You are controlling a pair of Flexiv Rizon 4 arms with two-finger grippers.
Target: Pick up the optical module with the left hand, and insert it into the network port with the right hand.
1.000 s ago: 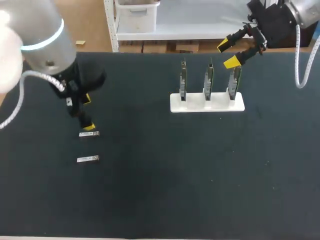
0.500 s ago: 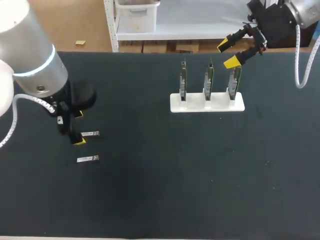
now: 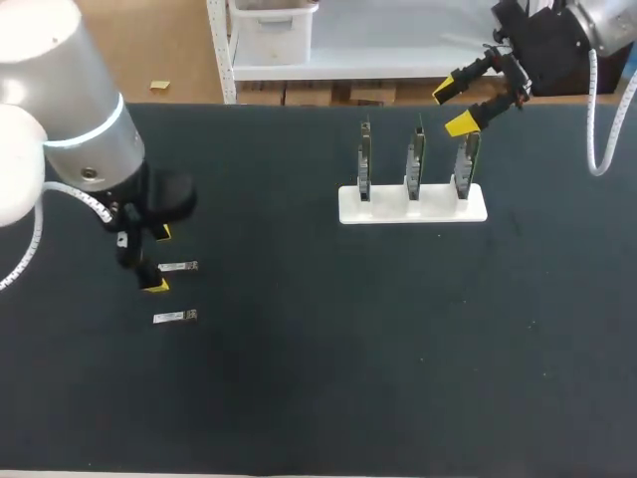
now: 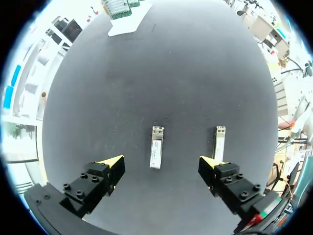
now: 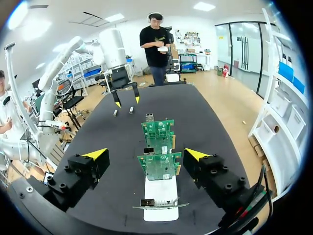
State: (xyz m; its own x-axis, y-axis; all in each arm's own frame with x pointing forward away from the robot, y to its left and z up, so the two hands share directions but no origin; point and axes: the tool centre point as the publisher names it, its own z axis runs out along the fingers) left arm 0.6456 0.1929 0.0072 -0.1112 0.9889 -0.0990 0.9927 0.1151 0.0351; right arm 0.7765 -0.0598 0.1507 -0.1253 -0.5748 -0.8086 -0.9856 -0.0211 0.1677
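Observation:
Two small silver optical modules lie on the black table at the left. The farther module lies between and just ahead of the fingertips of my left gripper, which is open and not touching it. The nearer module lies just outside one finger. A white stand holds three upright green circuit boards with the network ports. My right gripper hangs open and empty above the rightmost board.
The dark table stretches wide between the modules and the stand. In the right wrist view my left arm shows at the far end of the table over the two modules.
My left gripper has come down toward the table, so the farther module now lies between its open fingers. The right arm has kept still.

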